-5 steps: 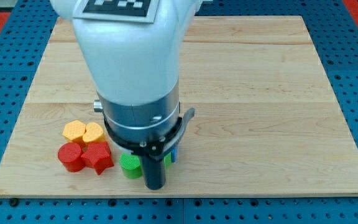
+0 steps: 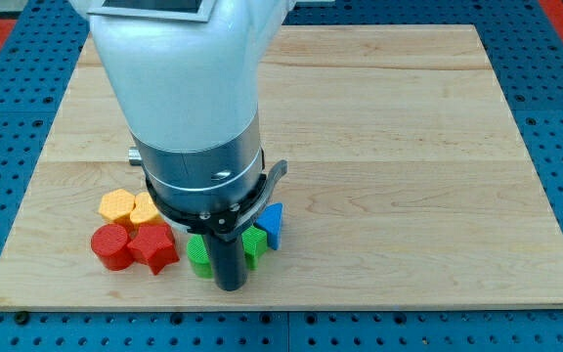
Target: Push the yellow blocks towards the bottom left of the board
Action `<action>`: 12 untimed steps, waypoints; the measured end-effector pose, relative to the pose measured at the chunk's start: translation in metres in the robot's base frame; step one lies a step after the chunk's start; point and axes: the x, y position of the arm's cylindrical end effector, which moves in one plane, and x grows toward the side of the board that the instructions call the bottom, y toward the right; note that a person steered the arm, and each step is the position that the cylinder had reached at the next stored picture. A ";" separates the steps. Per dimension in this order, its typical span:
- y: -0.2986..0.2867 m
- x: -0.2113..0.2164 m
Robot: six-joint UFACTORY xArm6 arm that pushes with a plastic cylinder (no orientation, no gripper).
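Two yellow blocks sit touching at the board's lower left: a yellow hexagon (image 2: 116, 205) and a yellow heart (image 2: 145, 208), the heart partly hidden by the arm. My tip (image 2: 229, 286) is near the board's bottom edge, to the right of the yellow blocks, in front of the green blocks. It does not touch the yellow blocks.
A red cylinder (image 2: 110, 246) and a red star (image 2: 153, 248) lie just below the yellow blocks. A green block (image 2: 199, 256) and another green block (image 2: 253, 244) flank my tip. A blue block (image 2: 272, 223) is to their right. The wooden board (image 2: 409, 147) lies on a blue pegboard.
The arm and tip have moved left by a little. The blue block and the right green block, hidden before, now show.
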 end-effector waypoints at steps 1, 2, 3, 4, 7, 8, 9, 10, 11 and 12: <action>-0.007 -0.001; -0.011 -0.012; -0.011 -0.014; -0.017 -0.028; -0.045 0.005; -0.118 0.009; -0.184 0.007; -0.196 -0.022; -0.160 -0.037; -0.107 -0.037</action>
